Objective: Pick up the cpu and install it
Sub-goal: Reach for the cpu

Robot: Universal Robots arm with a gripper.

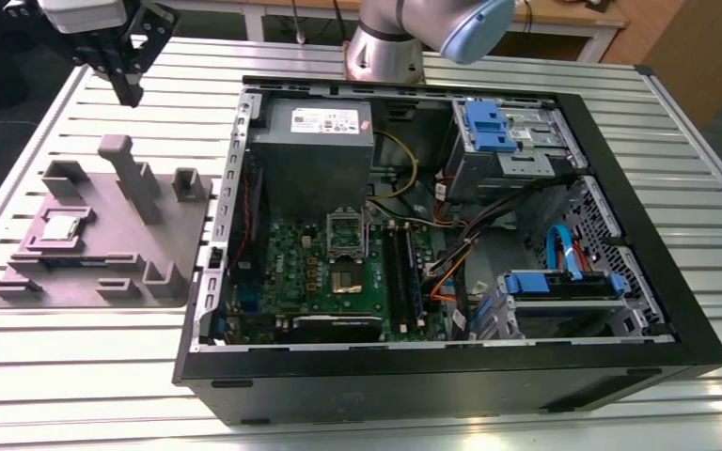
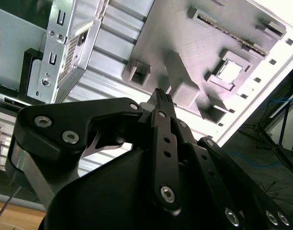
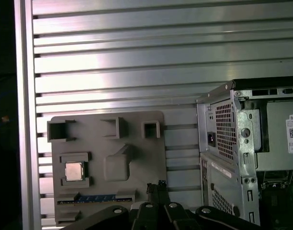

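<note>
Hovering clenched and empty, end effector sits at 1 o'clock of cpu, well apart, exterior view; grasp needs square, level approach.

Item: cpu, one unit. You have a small, flat, square chip with its silvery-grey metal top facing up, lying level. It sits in a square recess of the grey fixture plate, at the exterior view's left of the open computer case and well apart from it. In both wrist views the cpu reflects light brightly.
</note>
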